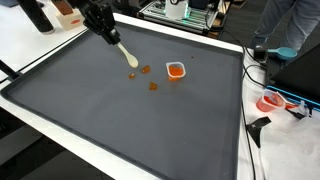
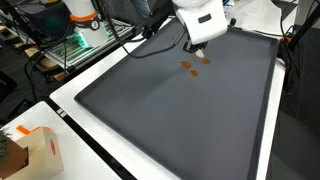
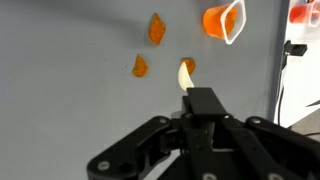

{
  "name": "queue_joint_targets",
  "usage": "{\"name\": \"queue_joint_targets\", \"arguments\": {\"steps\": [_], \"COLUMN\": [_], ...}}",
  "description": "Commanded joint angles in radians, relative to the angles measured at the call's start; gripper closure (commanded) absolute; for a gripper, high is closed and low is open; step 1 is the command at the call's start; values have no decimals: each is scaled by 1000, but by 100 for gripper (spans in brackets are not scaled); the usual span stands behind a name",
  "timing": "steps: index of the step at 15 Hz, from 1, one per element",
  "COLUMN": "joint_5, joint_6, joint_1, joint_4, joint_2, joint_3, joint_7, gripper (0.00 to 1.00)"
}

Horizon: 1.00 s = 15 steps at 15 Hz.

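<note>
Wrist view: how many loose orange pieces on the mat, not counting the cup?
3. Upper piece near the top; left piece below it; third piece at the tip of the pale tool held by the gripper. The gripper could hide more.

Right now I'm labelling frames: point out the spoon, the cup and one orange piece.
spoon [image 3: 184, 76]: wrist view, its pale bowl.
cup [image 3: 237, 21]: wrist view, its clear rim.
orange piece [image 3: 156, 28]: wrist view, its middle.

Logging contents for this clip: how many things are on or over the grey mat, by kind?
Orange pieces, loose on the mat: 3
Clear cup with orange filling: 1
Cream scoop, tip by one piece: 1
Total: 5
</note>
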Motion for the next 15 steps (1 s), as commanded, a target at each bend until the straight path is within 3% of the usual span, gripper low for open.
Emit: {"name": "queue_joint_targets", "arguments": {"steps": [1, 15], "joint_5": [61, 172], "joint_6": [-22, -93], "joint_1": [-56, -140], "joint_4": [-10, -8], "joint_2": [22, 114], "joint_3": [11, -1], "joint_7": [-107, -324], "gripper": [97, 97]}}
